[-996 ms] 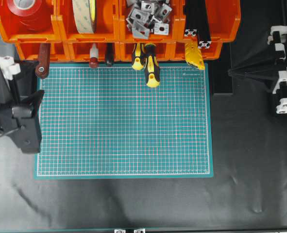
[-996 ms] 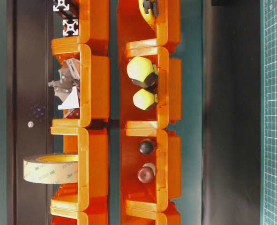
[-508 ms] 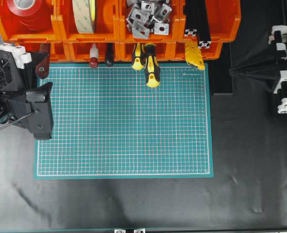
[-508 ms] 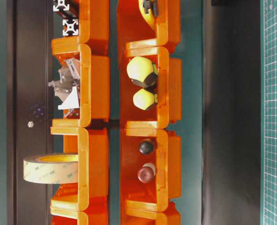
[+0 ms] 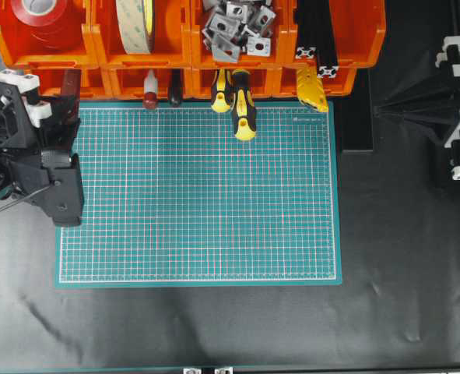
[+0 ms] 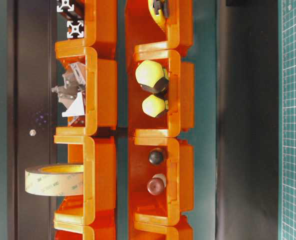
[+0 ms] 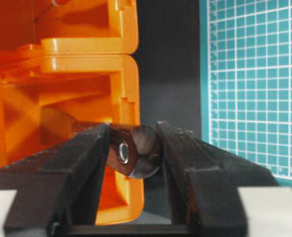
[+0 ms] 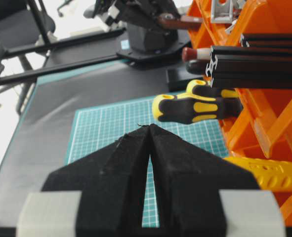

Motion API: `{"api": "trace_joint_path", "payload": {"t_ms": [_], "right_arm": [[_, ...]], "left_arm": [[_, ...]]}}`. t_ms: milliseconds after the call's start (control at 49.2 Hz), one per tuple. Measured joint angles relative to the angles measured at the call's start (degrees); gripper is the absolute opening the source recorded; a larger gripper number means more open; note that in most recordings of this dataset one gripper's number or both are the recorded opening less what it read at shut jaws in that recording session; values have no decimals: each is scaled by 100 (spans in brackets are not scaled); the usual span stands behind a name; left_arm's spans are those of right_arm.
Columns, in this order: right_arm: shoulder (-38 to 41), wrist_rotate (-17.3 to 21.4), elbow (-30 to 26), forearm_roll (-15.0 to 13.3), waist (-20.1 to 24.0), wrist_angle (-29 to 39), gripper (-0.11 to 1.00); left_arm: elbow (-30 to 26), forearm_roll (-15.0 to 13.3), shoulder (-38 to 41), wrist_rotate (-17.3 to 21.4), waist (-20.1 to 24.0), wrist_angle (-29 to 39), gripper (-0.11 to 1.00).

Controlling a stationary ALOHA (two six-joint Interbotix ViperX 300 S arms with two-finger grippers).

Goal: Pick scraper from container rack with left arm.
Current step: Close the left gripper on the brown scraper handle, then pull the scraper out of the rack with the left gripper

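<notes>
Since the earlier overhead frames the left arm has swung up toward the upper left of the frame, and its white fitting now covers the spot where the scraper's ringed handle end showed; the right arm at the right edge has shifted slightly higher in the frame.

Left gripper (image 7: 133,148): in the left wrist view its two black fingers (image 7: 81,158) flank the rounded reddish-brown end of the scraper (image 7: 136,153), one on each side. Both fingers appear to touch the handle; the metal-ringed hole sits just beside the left-hand finger. It reads as clamped on the handle end, though how firmly cannot be judged.

Scraper position: the handle protrudes from the open front of a lower bin of the container rack (image 7: 123,64), the rest running back into the bin. In the overhead view only a short dark-red stretch of handle (image 5: 71,84) shows, under the leftmost lower bin of the rack (image 5: 191,53) and above the gripper body (image 5: 54,125), at the upper left corner of the green cutting mat (image 5: 198,195).

Right gripper (image 8: 149,129): fingers pressed together, nothing between them, parked at the right edge of the overhead view (image 5: 385,111), well apart from the rack's yellow-and-black screwdrivers (image 5: 237,105).
</notes>
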Motion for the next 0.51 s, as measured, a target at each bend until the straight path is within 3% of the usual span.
{"api": "trace_joint_path", "payload": {"t_ms": [284,508], "right_arm": [[0,-18,9,0,0,-9,-1],[-35,-35,9,-26,0,-123,-1]], "left_arm": [[-281,-44,70,35,-79,334,32],[-809,-44,70,114,-668,1099,26]]}}
